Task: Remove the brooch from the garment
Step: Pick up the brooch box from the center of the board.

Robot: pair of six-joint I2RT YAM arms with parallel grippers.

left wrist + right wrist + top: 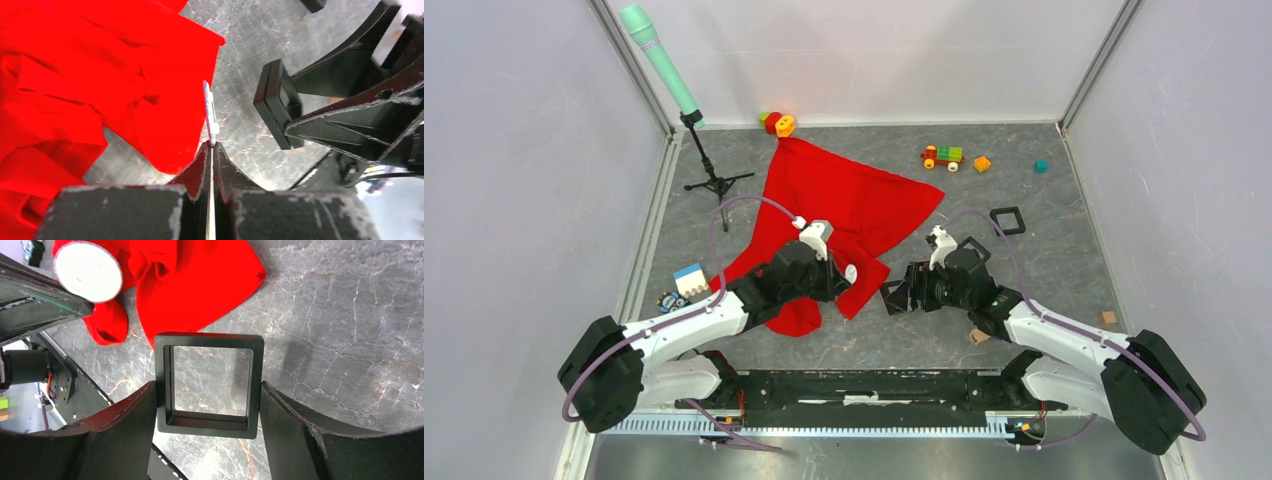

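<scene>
Grey marbled table (1124, 230) inside white walls.

Largest loose item: red garment (854, 200), spread and rumpled at mid-table. Soft, limp, and judged likely to drag along with anything pinned to it.

At the garment's near edge: left gripper (213, 146), jaws fully closed on the rim of a thin pale disc, taken to be the brooch (210, 112). Edge-on in the left wrist view, just beside the garment's near corner, against bare table. Round, pale and plain-faced in the right wrist view. Pin clear of the fabric or not: cannot tell.

Just right of the garment's near corner: right gripper (207, 390), jaws set wide and pressed against both sides of a black square frame (209, 339), with the hollow centre showing table through it. Held near the brooch, not touching it.

Handling, as judged:
- Brooch light, rigid, thin and smooth-faced, so prone to slip or pivot in a narrow pinch.
- Take hold at the rim, as at present; keep off the face and off any pin at the back.
- Draw away from the garment slowly.
- Stop at any sign of cloth lifting.
</scene>
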